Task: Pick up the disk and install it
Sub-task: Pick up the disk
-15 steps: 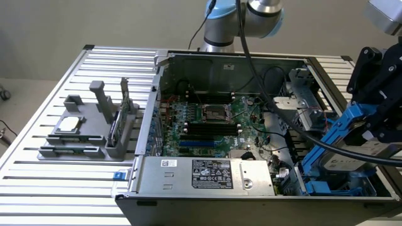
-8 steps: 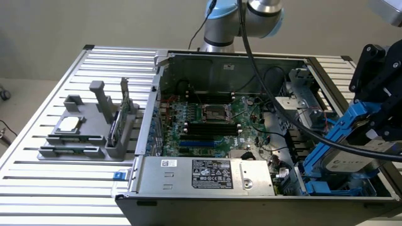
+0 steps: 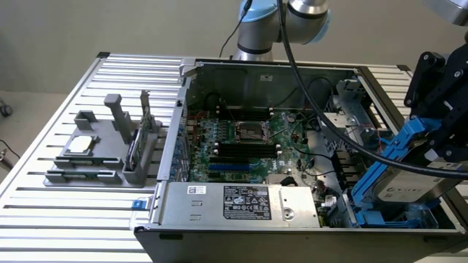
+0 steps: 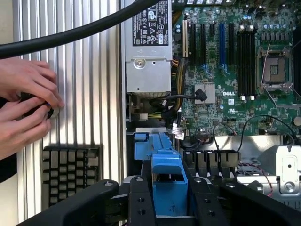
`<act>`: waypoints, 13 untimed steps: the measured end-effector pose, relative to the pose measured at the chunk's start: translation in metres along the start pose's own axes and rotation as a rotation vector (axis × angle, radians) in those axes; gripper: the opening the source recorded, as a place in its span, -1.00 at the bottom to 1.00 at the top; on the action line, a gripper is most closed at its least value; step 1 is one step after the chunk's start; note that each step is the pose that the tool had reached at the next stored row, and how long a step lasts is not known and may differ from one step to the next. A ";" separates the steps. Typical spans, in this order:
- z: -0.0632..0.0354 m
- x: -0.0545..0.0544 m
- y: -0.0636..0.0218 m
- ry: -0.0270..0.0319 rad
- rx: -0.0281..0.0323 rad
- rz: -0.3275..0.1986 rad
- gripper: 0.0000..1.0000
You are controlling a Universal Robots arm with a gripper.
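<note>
I see the gripper [image 3: 441, 153] at the exterior view's right, and its black fingers [image 4: 141, 202] are clenched on the disk [image 3: 411, 189], one on each side of its blue frame. The disk hangs tilted. Its silver face looks toward the camera and its lower end is down inside the case [image 3: 292, 241], at the near corner on the exterior view's right. Under it are the blue rails of the bay [image 3: 380, 220], and I cannot tell if the disk touches them. This corner is narrow: the bay sits between the power supply [image 3: 241, 203] and the side wall of the case, and the front wall is just beside the lower edge of the disk. In the wrist view the blue frame of the disk [image 4: 168, 176] stands between the fingers, with the gripper [image 4: 169, 200] low over the bay [image 4: 146, 143], and the power supply [image 4: 148, 47] is just past it. The board [image 3: 249, 142] lies flat on the case floor with open room above it, but a thick black cable [image 3: 321, 109] from the arm crosses over this room. The same cable [image 4: 70, 35] runs across the table [image 4: 94, 94] in the wrist view. There a person's hands [image 4: 26, 106] hold a small dark thing over the slats, near a keyboard [image 4: 70, 172], apart from the case. On the exterior view's left, a grey stand [image 3: 102, 159] is on the table [image 3: 73, 219], well apart from the gripper.
</note>
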State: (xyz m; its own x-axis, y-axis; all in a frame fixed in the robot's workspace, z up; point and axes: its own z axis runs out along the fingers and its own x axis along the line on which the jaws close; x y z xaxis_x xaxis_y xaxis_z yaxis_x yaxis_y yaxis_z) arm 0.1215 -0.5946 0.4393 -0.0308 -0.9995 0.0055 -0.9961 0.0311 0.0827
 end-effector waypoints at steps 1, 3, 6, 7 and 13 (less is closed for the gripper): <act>0.0001 0.000 0.0000 -0.0001 0.0000 0.000 -0.35; 0.0001 0.000 0.0000 0.0001 0.0000 -0.002 -0.35; 0.0002 0.000 0.0000 0.0007 0.0001 -0.007 -0.35; 0.0005 0.000 0.0000 0.0007 0.0000 -0.009 -0.35; 0.0019 0.000 -0.0006 0.0016 0.0001 -0.017 -0.35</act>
State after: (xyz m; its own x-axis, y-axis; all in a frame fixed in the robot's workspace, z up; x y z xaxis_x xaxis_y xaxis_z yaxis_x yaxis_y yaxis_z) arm 0.1220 -0.5943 0.4373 -0.0134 -0.9999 0.0057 -0.9965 0.0139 0.0826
